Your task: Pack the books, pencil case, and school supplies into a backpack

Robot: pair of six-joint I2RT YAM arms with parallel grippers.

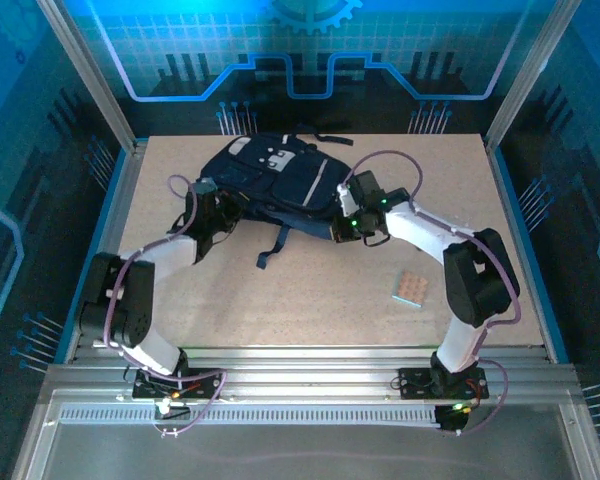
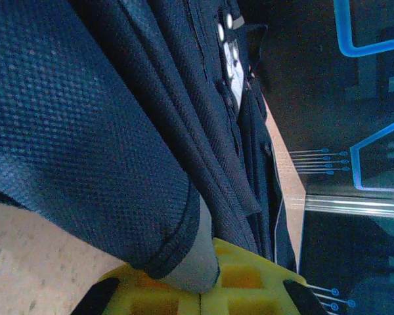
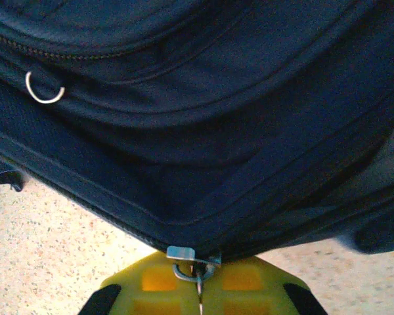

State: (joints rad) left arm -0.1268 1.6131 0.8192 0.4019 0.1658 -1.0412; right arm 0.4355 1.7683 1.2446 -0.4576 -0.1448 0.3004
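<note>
Nearest, at 4 o'clock on the speckled counter (image 1: 310,320), the tan dotted pad (image 1: 412,288) with its pale blue edge, flat and well apart from everything else. Farther in, toward 12 o'clock, a black strap (image 1: 273,246) trailing off the near edge of the backpack (image 1: 280,180) onto bare counter between the two arms. At the backpack's 8 o'clock side, the left tool (image 1: 218,214), pressed up against the dark fabric; from the left wrist, yellow fingers (image 2: 253,282) together and clamped on a grey-trimmed hem (image 2: 198,259) of the backpack, under a fold of navy mesh. At the backpack's 4 o'clock corner, the right tool (image 1: 343,226), also touching the fabric; from the right wrist, yellow fingers (image 3: 246,289) closed tight on the metal zipper pull (image 3: 196,261), pinched right at the backpack's lower seam just above the counter. Up at 10 o'clock in that same view, a small metal ring (image 3: 43,89) hanging off a zip line. Farthest, at 12 o'clock on the counter, the bulk of the navy backpack lying flat, pale grey stripe (image 1: 316,186) down its right half and two small grey patches (image 1: 277,157) near its far end.
</note>
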